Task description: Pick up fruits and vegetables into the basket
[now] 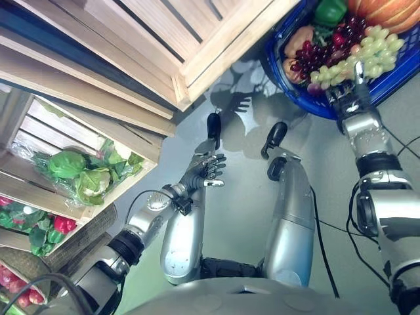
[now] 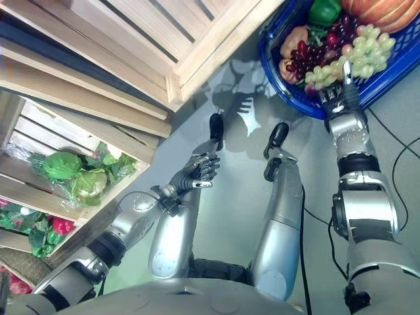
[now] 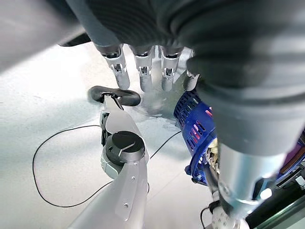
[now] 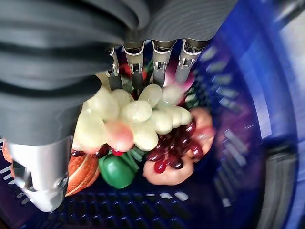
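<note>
R hand (image 4: pixel 157 57), fingers straight & loose, rests on pale green grape bunch (image 4: pixel 138 117) in blue plastic basket (image 1: pixel 394 75); head views add L hand (image 1: pixel 205 172), relaxed, empty, over floor.

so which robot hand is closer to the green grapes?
Right. The right robot hand is at the green grapes in the blue basket; the left robot hand hangs open well away, over the floor.

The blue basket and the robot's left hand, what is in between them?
Grey floor and the robot's right foot lie between the left hand and the blue basket, seen in the left eye view.
</note>
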`<state>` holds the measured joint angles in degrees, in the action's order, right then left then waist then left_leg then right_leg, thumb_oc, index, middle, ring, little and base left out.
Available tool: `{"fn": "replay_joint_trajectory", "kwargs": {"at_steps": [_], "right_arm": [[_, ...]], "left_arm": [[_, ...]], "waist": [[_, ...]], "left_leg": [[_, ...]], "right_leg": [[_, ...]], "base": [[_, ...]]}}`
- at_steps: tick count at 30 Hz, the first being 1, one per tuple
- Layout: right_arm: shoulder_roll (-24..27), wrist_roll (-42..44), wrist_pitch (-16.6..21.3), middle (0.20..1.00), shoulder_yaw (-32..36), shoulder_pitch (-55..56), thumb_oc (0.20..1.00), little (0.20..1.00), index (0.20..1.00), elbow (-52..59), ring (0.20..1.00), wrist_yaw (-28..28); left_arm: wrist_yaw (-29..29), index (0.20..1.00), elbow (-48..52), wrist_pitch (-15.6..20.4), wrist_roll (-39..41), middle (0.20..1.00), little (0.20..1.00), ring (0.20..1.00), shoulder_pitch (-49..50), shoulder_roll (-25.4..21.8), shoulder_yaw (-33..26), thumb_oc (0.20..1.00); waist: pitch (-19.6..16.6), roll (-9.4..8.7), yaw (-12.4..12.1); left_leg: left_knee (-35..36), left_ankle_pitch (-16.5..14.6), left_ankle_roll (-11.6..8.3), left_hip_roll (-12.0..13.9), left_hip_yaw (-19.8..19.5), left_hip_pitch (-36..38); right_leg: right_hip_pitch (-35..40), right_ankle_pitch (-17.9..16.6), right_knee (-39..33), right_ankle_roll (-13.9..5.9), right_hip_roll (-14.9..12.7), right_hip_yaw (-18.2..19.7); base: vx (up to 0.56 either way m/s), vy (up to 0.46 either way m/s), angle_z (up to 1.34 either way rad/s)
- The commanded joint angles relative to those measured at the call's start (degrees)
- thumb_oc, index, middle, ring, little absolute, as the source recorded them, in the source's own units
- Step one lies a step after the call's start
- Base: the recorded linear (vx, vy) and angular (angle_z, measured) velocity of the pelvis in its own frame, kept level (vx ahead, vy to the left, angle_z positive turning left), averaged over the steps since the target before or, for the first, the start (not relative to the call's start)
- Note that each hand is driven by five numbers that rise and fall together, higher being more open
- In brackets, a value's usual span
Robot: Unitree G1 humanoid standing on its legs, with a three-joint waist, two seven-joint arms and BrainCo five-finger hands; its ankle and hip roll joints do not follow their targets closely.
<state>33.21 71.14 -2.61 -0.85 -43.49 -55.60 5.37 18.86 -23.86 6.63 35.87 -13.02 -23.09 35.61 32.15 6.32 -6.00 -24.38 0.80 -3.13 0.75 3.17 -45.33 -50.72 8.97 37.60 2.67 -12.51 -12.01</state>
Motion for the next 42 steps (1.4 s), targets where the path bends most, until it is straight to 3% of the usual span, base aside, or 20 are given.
{"fn": "replay_joint_trajectory", "kwargs": {"at_steps": [1, 5, 11, 16, 20, 21, 27, 31, 34, 42], "right_arm": [[1.6, -2.6, 2.0, 1.000, -0.3, 6.0, 1.000, 1.000, 1.000, 2.5, 1.000, -2.1], [-2.4, -5.2, 3.3, 1.000, -1.8, 13.3, 1.000, 1.000, 1.000, 3.0, 1.000, -5.4], [-8.2, -11.7, 9.6, 1.000, -5.1, 21.3, 1.000, 1.000, 1.000, 3.9, 1.000, -8.1], [-11.9, -23.7, 13.5, 1.000, -8.8, 29.4, 1.000, 1.000, 1.000, 5.4, 1.000, -10.3], [-14.3, -29.9, 11.8, 1.000, -10.1, 33.2, 1.000, 1.000, 1.000, 3.8, 1.000, -12.9], [-15.2, -32.3, 10.0, 1.000, -10.4, 35.2, 1.000, 1.000, 1.000, 3.0, 1.000, -13.9], [-17.6, -39.8, 6.6, 1.000, -11.1, 38.8, 1.000, 1.000, 1.000, -1.5, 1.000, -17.7], [-19.4, -46.1, 2.3, 1.000, -11.2, 39.3, 1.000, 1.000, 1.000, -8.5, 1.000, -18.1], [-20.4, -47.5, 1.2, 1.000, -11.0, 39.1, 1.000, 1.000, 1.000, -10.8, 1.000, -17.9], [-21.5, -50.3, -6.9, 1.000, -9.6, 39.0, 1.000, 1.000, 1.000, -15.9, 1.000, -17.9]], "left_arm": [[-0.3, 1.000, 0.5, -0.9, -3.0, 1.000, 1.000, 1.000, 9.0, 0.4, 4.0, 1.000], [-0.4, 1.000, 0.7, -1.1, -2.6, 1.000, 1.000, 1.000, 9.1, -1.1, 2.9, 1.000], [-1.2, 1.000, 0.2, -0.9, -3.9, 1.000, 1.000, 1.000, 8.7, -2.7, 0.7, 1.000], [-3.2, 1.000, -3.8, 1.8, -4.9, 1.000, 1.000, 1.000, 10.3, -1.5, -2.2, 1.000], [-5.6, 1.000, -9.0, 3.2, -7.6, 1.000, 1.000, 1.000, 11.3, 0.7, -6.1, 1.000], [-5.7, 1.000, -11.5, 2.1, -7.5, 1.000, 1.000, 1.000, 11.9, 1.7, -8.5, 1.000], [-3.0, 1.000, -23.5, -0.9, -11.5, 1.000, 1.000, 1.000, 12.5, 5.8, -14.1, 1.000], [-1.5, 1.000, -34.4, -5.3, -11.5, 1.000, 1.000, 1.000, 11.4, 8.6, -17.7, 1.000], [-1.5, 1.000, -38.6, -7.8, -10.7, 1.000, 1.000, 1.000, 10.7, 9.8, -19.6, 1.000], [1.2, 1.000, -46.9, -17.8, -11.3, 1.000, 1.000, 1.000, 8.9, 11.7, -23.0, 1.000]], "waist": [[-2.4, 4.24, 2.7], [-2.4, 2.66, 3.8], [-2.4, 0.24, 5.1], [-2.4, -1.89, 6.2], [-5.1, -3.24, 6.2], [-7.4, -4.04, 5.9], [-12.8, -5.64, 5.6], [-16.5, -6.28, 5.1], [-17.9, -6.58, 4.9], [-20.8, -6.55, 5.3]], "left_leg": [[4.2, -5.8, 2.92, -2.1, 3.0, 6.4], [6.1, -6.3, 3.10, -2.1, 3.1, 13.4], [9.8, -4.8, 3.27, -1.4, 3.3, 21.9], [14.1, -4.0, 2.72, -0.9, 2.3, 31.7], [17.8, -3.5, 2.41, -0.8, 1.8, 38.1], [19.6, -3.4, 2.34, -0.9, 1.6, 40.8], [22.4, -3.5, 2.50, -1.0, 2.3, 45.3], [23.5, -4.0, 2.96, -1.4, 2.8, 48.4], [23.7, -4.5, 3.26, -1.6, 3.4, 49.6], [24.1, -5.9, 4.13, -2.2, 4.6, 53.5]], "right_leg": [[5.3, 1.4, -3.8, -3.44, 5.0, -0.6], [12.5, 1.3, -6.2, -3.99, 5.3, -0.8], [22.6, -1.4, -12.2, -4.28, 5.9, -1.8], [34.0, -2.2, -18.3, -4.73, 7.1, -1.5], [41.4, -3.1, -23.5, -5.56, 7.6, -1.3], [44.4, -3.5, -26.0, -6.02, 7.8, -1.3], [49.1, -5.1, -30.2, -7.00, 7.9, -1.5], [52.4, -5.7, -32.1, -7.21, 7.8, -1.6], [53.6, -5.6, -32.4, -7.31, 7.6, -1.8], [57.2, -5.5, -33.5, -7.22, 7.3, -2.0]], "base": [[-0.02, 0.122, -0.01], [0.00, 0.100, -0.02], [-0.02, 0.072, 0.03], [0.03, 0.071, -0.04], [0.10, 0.057, -0.05], [0.13, 0.021, -0.14], [0.10, 0.039, -0.06], [0.08, 0.053, -0.04], [0.04, 0.033, -0.04], [0.00, 0.033, -0.10]]}}
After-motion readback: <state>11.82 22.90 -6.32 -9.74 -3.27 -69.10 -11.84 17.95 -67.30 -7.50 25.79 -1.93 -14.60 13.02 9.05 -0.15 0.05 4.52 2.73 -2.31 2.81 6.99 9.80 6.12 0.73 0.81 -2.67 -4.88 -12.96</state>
